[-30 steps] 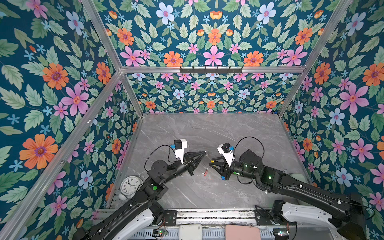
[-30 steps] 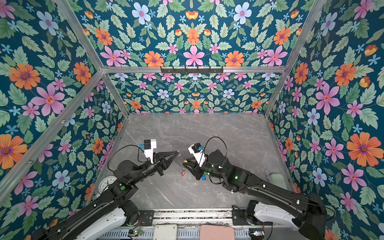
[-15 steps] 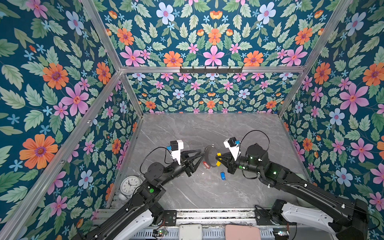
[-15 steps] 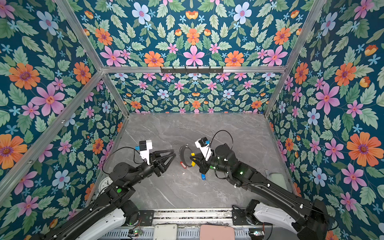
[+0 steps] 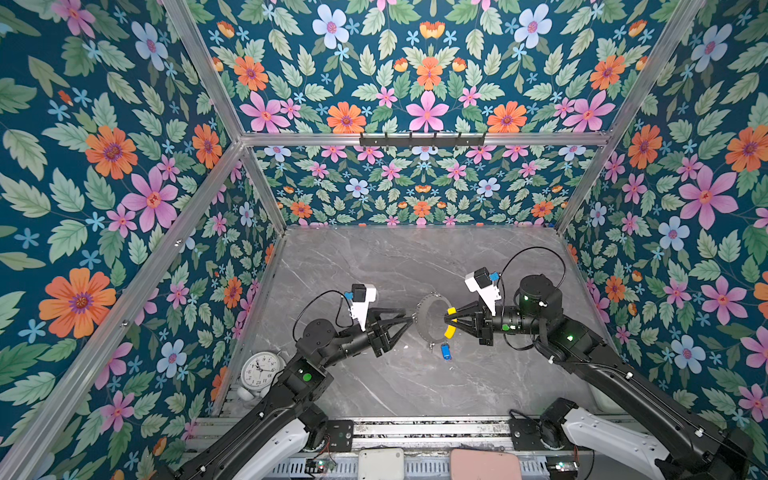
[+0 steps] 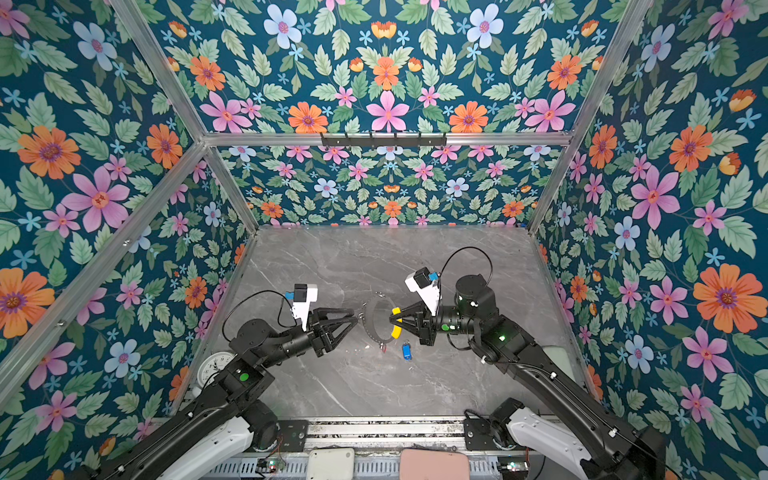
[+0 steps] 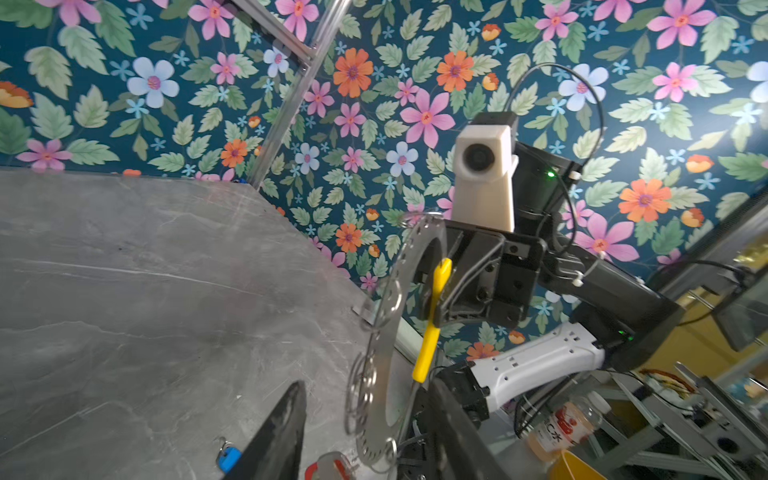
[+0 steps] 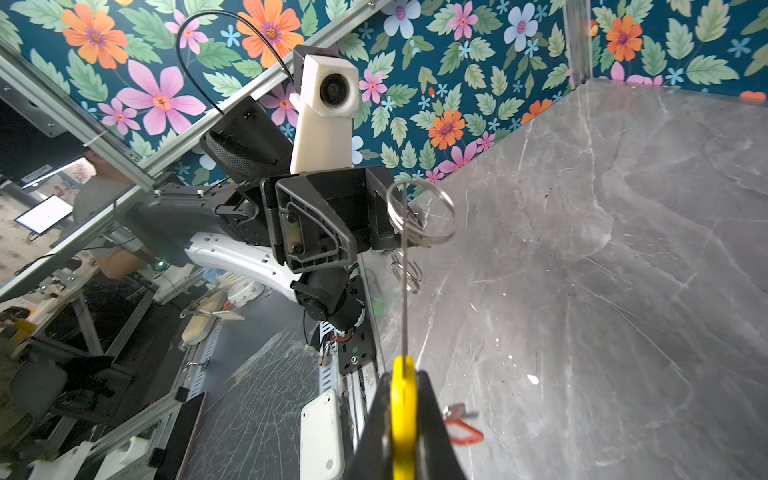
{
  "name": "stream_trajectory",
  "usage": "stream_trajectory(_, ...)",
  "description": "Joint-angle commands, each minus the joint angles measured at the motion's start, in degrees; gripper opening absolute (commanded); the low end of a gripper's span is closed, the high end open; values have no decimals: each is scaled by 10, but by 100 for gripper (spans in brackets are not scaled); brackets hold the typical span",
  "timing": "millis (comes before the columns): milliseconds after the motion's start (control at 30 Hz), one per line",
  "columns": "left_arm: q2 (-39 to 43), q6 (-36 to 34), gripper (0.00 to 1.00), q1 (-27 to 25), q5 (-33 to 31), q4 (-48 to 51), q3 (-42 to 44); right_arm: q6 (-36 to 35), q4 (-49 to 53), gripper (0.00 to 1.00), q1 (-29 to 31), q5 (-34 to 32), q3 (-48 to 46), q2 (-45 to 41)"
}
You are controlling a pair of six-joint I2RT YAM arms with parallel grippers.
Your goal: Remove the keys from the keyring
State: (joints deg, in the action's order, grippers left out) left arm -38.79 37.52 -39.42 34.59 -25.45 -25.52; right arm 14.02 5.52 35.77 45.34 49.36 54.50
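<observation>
Left wrist: keyring (image 7: 395,291) seemingly within tool (image 7: 361,388)

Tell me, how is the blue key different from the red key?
The blue key has a blue tag; the red key has a red one. The blue key's tag is solid; the red key's has a white middle. Both lie on the table, off the keyring.

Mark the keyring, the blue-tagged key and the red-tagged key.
Keyring (image 5: 449,332), in a top view, on its yellow sleeve.
Blue-tagged key (image 5: 446,352), in a top view, middle of the blue tag.
Red-tagged key (image 8: 463,434), right wrist view, on the red tag.
</observation>
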Motion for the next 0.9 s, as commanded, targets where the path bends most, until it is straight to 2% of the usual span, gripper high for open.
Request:
stream_trajectory(0,-3,22,50,1,57,-55,5,-5,-22,0,0,43,10,8)
stream_trajectory(267,-24,39,46,1,82,-87,10,-3,-33,0,0,85,35,37)
stream_trajectory(533,-44,59,14,1,95,-128,8,-3,-26,0,-1,95,48,62)
stream_trajectory(667,-48,70,4,1,93,-145,12,0,-26,0,0,85,53,68)
stream_trajectory(733,-49,74,0,1,86,-149,13,7,-27,6,0,74,53,68)
stream_trajectory(867,-49,94,0,1,55,-175,19,26,-35,33,0,32,52,61)
